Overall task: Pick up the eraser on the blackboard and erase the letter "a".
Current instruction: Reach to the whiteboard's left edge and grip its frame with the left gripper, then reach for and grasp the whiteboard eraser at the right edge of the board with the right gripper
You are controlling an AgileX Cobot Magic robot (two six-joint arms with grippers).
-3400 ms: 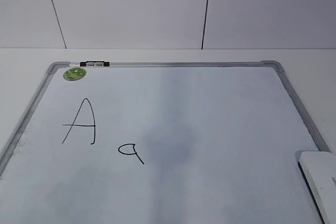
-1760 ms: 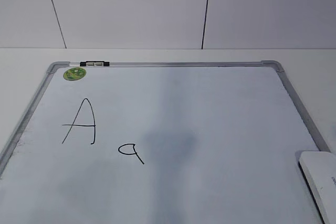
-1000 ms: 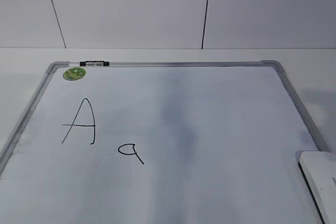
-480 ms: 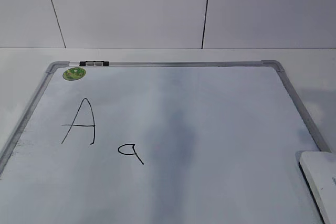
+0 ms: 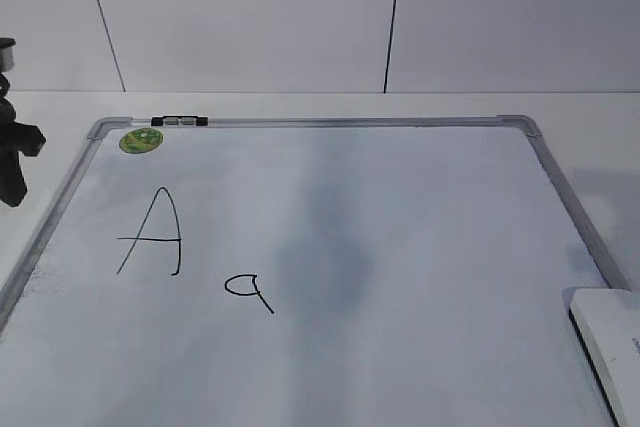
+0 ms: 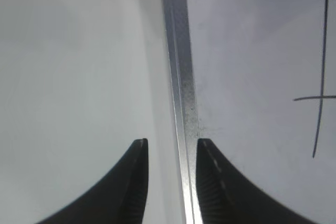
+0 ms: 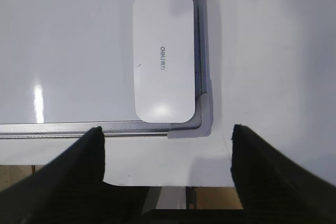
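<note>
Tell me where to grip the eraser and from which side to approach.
Grip the eraser across its narrow width, on the two long sides near mid-length, coming straight down from above. It lies flat in the blackboard corner, one long side close to the frame, so that finger has little room.

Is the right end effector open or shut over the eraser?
Open: the right end effector has its fingers spread wide, with the eraser lying untouched beyond them.

White eraser [image 7: 163, 57] lies flat in blackboard [image 5: 420, 207] corner.
</note>
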